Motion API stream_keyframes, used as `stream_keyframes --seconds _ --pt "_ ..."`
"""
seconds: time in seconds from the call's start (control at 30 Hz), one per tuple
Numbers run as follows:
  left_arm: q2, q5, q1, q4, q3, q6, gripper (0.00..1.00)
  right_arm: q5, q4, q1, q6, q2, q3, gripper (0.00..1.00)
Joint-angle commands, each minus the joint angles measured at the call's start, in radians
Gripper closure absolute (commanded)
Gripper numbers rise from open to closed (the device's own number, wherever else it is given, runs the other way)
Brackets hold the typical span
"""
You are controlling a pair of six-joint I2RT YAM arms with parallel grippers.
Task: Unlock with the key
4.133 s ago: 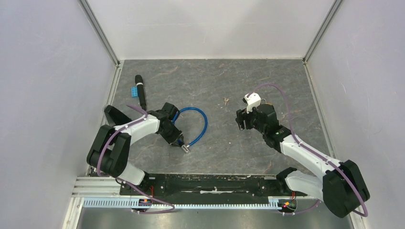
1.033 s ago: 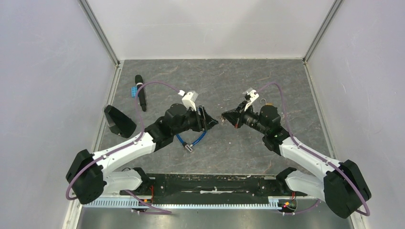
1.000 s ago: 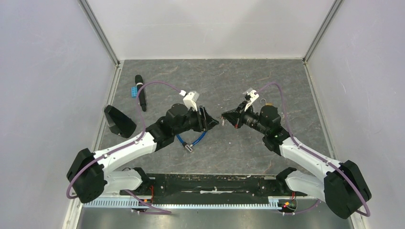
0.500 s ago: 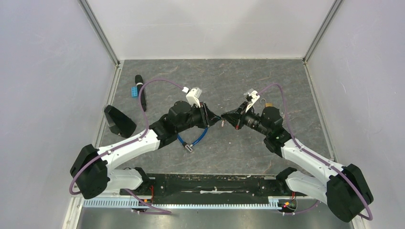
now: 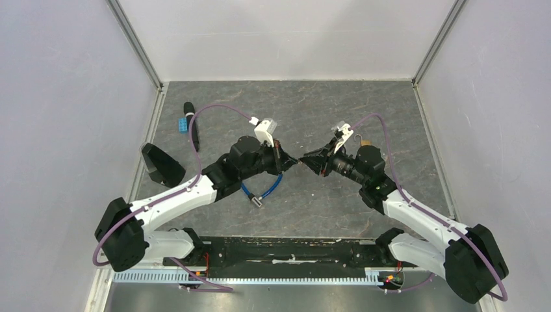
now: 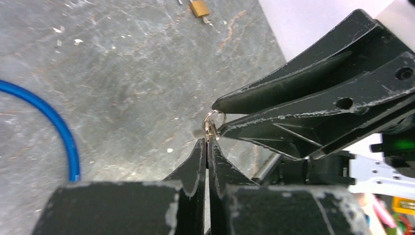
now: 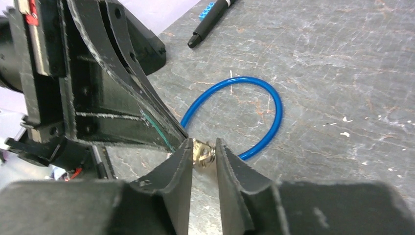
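In the last second the left tool (image 5: pixel 294 162) has snapped from well open to fully closed, and the left wrist view shows its two fingers pressed together on the blade of the key (image 6: pixel 211 133), held in the air between the two arms above the desk (image 5: pixel 312 104). Over the same second the right tool (image 5: pixel 305 162), which had been clamped tight, has begun to part: in the right wrist view its jaws stand a little apart either side of the brass head of the key, and I cannot tell whether a pad still touches it. This looks like a handover nearly finished, the key passing from right to left, so the right arm should soon be free to deal with the padlock (image 6: pixel 198 8), which lies on the desk well beyond the tools, on the right arm's side. The key is small and brassy, with a thin silver key ring (image 6: pixel 214 117) standing up from its head between the right tool's tips; a blue cable (image 7: pixel 272 105) lies looped on the desk below
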Motion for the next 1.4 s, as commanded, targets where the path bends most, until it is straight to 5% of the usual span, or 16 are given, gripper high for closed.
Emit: stream_keyframes --seconds 0.0,0.17,0.33,0.67,0.73,1.07,1.37 --pt "-0.065 -0.059 -0.004 -0.157 0.105 0.278 0.98 -0.018 -0.024 0.002 -0.038 -0.033 0.050 0.67" --pt "-0.138 -0.088 -0.004 -0.318 0.155 0.660 0.97 -0.038 -0.069 0.001 -0.081 -0.067 0.066 0.46" --pt "-0.266 -0.094 -0.004 -0.282 0.089 0.983 0.98 -0.014 -0.173 0.001 -0.165 -0.092 0.123 0.32" --pt "-0.390 0.040 -0.004 -0.104 -0.048 1.313 0.98 0.012 -0.250 0.002 -0.165 -0.118 0.178 0.20" --pt "-0.392 0.127 -0.004 -0.108 -0.061 1.402 0.98 -0.016 -0.248 0.002 -0.158 -0.112 0.181 0.02" --pt "-0.366 0.394 -0.004 0.045 -0.133 1.557 0.98 -0.190 -0.171 0.001 -0.154 -0.128 0.167 0.02" --pt "-0.360 0.536 -0.005 0.182 -0.192 1.669 0.98 -0.594 -0.024 0.001 -0.108 -0.099 0.171 0.02"
